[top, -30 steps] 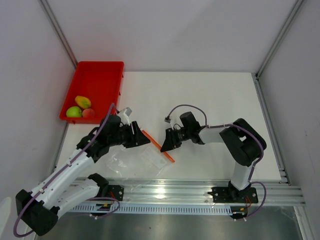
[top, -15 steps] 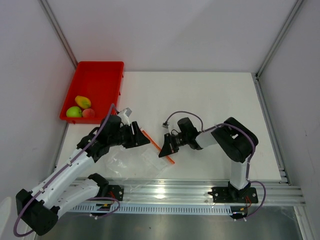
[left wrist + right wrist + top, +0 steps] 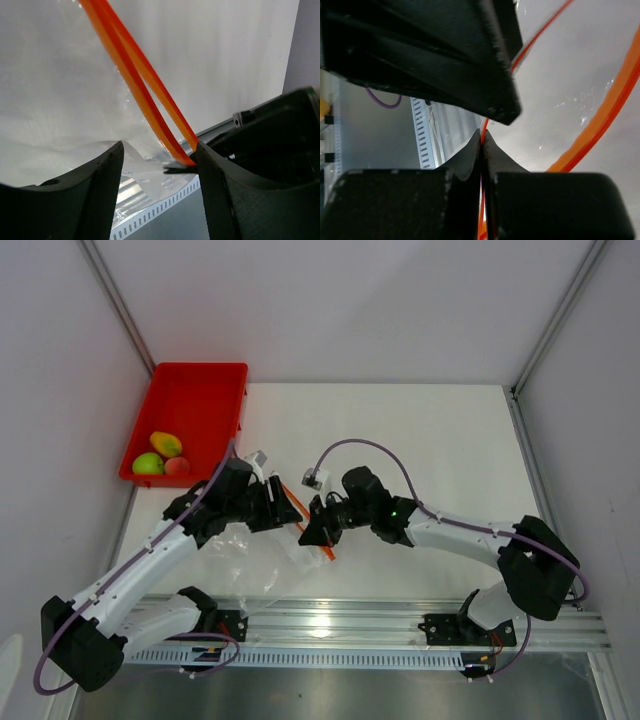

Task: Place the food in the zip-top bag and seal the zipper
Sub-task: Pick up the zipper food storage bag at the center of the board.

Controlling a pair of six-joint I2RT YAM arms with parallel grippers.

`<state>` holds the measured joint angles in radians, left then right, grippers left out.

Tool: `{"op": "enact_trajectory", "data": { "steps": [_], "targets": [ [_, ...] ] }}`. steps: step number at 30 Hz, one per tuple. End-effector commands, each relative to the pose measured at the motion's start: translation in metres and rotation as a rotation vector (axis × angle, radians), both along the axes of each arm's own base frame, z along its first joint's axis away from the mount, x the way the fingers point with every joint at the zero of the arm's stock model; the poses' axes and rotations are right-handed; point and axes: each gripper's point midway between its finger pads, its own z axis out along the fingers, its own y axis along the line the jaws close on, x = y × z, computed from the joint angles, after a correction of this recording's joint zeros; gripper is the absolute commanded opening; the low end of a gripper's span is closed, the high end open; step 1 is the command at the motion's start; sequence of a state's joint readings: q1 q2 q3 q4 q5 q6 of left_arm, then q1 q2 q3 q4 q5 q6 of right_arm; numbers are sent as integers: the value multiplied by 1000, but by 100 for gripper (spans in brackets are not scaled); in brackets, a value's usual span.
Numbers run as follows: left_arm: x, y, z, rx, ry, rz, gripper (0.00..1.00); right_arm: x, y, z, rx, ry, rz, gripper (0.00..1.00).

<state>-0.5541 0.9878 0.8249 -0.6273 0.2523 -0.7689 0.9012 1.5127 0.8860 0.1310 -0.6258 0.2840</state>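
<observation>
The clear zip-top bag (image 3: 252, 552) lies crumpled at the table's near edge between the arms. Its orange-red zipper (image 3: 327, 552) runs diagonally between the two grippers. My right gripper (image 3: 311, 531) is shut on the zipper; in the right wrist view the strip (image 3: 600, 125) runs into the closed gripper (image 3: 482, 134). My left gripper (image 3: 286, 507) is open around the zipper's upper end; in the left wrist view the double strip (image 3: 135, 75) passes between its spread fingers (image 3: 159, 150). The green (image 3: 148, 464), yellow-orange (image 3: 166, 444) and pinkish-orange (image 3: 177, 466) fruits sit in the tray.
The red tray (image 3: 200, 400) stands at the far left against the left wall. A metal rail (image 3: 330, 620) runs along the table's near edge, just below the bag. The two grippers are almost touching.
My right arm has stretched left and its gripper has slid along the zipper toward the left gripper. The left gripper has hardly moved. The fruits have not moved.
</observation>
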Motion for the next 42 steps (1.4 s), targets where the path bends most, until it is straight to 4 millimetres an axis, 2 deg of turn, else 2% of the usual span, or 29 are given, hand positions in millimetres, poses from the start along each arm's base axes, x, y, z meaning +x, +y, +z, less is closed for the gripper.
{"op": "enact_trajectory", "data": {
  "steps": [1, 6, 11, 19, 23, 26, 27, 29, 30, 31, 32, 34, 38, 39, 41, 42],
  "targets": [
    [10, -5, 26, -34, -29, 32, 64, 4, -11, -1, -109, -117, -51, 0],
    [10, -7, 30, -40, -31, 19, 65, -6, -10, 1, -153, -197, -44, 0],
    [0, -12, 23, -66, -7, -28, 61, -2, -8, 7, -177, -256, -91, 0],
    [-9, -10, 12, -60, 8, -59, 61, 0, 3, 29, -186, -335, -138, 0],
    [-9, -11, 9, -51, 18, -70, 59, -5, 8, 40, -182, -364, -147, 0],
    [-8, -11, 10, -47, 9, -77, 51, -9, 10, 48, -183, -382, -153, 0],
    [-8, -11, 11, -48, 3, -85, 39, -12, 12, 51, -181, -392, -157, 0],
    [-8, -13, 14, -58, -10, -98, 28, -13, 10, 52, -196, -398, -174, 0],
    [-8, -14, 15, -62, -20, -106, 18, -9, 8, 55, -207, -410, -212, 0],
    [-9, -15, 17, -69, -27, -116, 14, -10, 7, 57, -206, -409, -219, 0],
    [-10, -14, 17, -64, -33, -124, 4, -10, 4, 56, -216, -406, -230, 0],
    [-11, -15, 17, -69, -39, -137, 1, -9, 0, 60, -216, -388, -265, 1],
    [-13, -16, 19, -74, -82, -176, 1, -11, -13, 57, -256, -348, -302, 14],
    [-12, -14, 20, -71, -93, -174, 1, -10, -16, 58, -263, -340, -318, 28],
    [-10, -13, 21, -65, -121, -174, 1, -11, -27, 60, -277, -306, -364, 43],
    [-10, -12, 23, -69, -141, -172, 1, -12, -31, 61, -281, -298, -380, 56]
  ]
}}
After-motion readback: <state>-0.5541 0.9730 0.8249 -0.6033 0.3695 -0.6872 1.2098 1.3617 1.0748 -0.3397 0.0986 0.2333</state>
